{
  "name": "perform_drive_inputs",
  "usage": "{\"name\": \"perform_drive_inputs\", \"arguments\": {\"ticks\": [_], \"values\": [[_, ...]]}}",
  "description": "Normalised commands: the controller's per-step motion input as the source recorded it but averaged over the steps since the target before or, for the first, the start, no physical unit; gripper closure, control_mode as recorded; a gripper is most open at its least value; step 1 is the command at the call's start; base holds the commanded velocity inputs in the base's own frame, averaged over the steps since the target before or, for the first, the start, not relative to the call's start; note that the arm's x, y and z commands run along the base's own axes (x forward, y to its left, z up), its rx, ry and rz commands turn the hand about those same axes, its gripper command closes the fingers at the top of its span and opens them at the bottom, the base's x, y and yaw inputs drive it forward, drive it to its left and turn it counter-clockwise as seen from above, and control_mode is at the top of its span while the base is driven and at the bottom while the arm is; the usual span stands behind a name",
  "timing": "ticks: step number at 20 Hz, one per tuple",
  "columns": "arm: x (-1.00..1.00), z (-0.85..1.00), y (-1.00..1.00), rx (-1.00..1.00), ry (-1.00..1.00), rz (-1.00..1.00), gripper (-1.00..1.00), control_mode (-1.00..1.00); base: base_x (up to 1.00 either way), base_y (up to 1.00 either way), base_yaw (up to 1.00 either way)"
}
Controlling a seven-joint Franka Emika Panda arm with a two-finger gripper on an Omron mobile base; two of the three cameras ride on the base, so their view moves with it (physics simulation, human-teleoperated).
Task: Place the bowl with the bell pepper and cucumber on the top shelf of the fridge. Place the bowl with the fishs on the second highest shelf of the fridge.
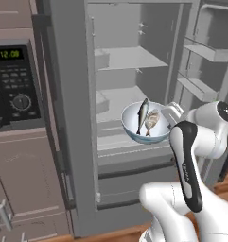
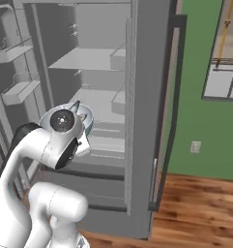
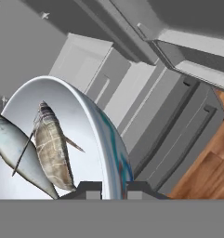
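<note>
With its rim pinched, the end effector (image 3: 114, 189) is holding the fish bowl (image 1: 144, 124) level, facing the fridge (image 1: 134, 56) at twelve o'clock.

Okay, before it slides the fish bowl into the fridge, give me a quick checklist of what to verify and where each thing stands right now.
1. Grip on the bowl: ok. In the hand view the gripper has a fingertip on each side of the rim.
2. Both fish in the bowl: ok, lying inside it.
3. Fridge door open: ok, the interior is exposed.
4. Second highest shelf free: ok as far as seen; nothing on its visible part.
5. Bowl height against that shelf: cannot tell; it appears lower, in front of the fridge.
6. Bowl level: cannot tell from these angles.
</note>
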Motion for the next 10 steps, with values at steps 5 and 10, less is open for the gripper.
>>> {"name": "perform_drive_inputs", "arguments": {"ticks": [5,10], "values": [[0.0,0.0,0.0,0.0,0.0,0.0,1.0,1.0,0.56,0.34,0.0],[0.0,0.0,0.0,0.0,0.0,0.0,1.0,1.0,0.56,0.27,-0.02]]}}
